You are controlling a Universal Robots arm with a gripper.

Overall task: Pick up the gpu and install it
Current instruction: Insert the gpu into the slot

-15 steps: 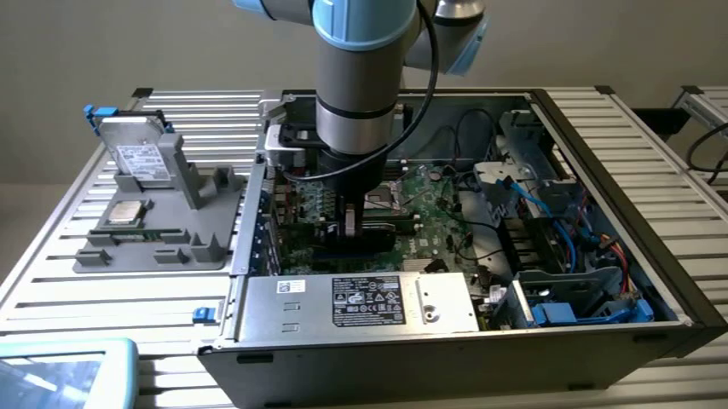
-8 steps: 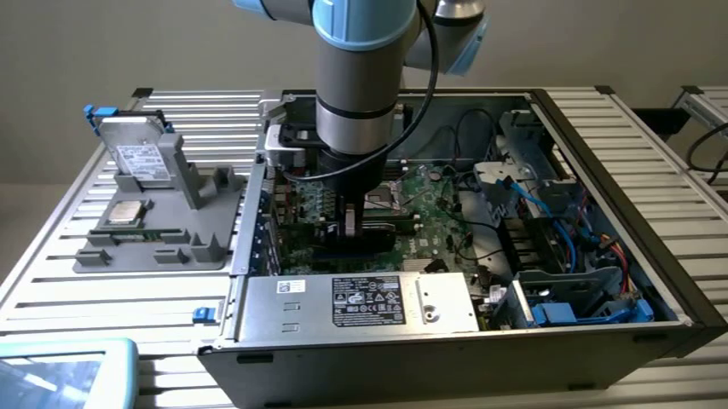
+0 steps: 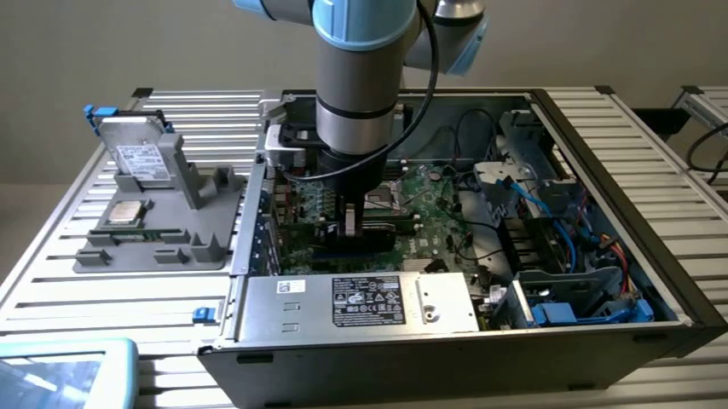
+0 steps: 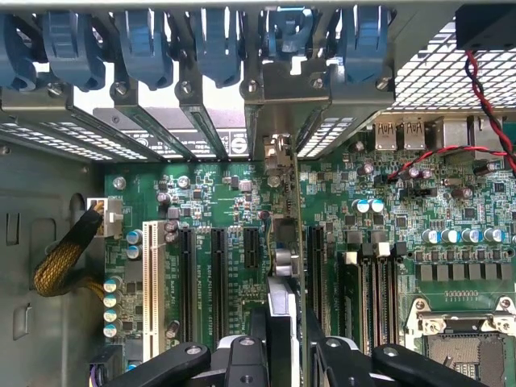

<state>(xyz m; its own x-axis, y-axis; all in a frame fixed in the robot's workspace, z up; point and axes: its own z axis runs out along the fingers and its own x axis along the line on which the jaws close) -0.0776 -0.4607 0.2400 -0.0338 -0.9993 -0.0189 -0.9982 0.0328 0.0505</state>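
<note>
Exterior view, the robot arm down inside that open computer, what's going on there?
The arm's gripper is down inside the open computer case, closed on the gpu, which it holds on edge over the motherboard. In the wrist view the card lines up with an expansion slot, its metal bracket end at the row of rear slot openings. Whether it is fully seated cannot be told. A hard drive stands on the grey tray at the exterior view's left.
</note>
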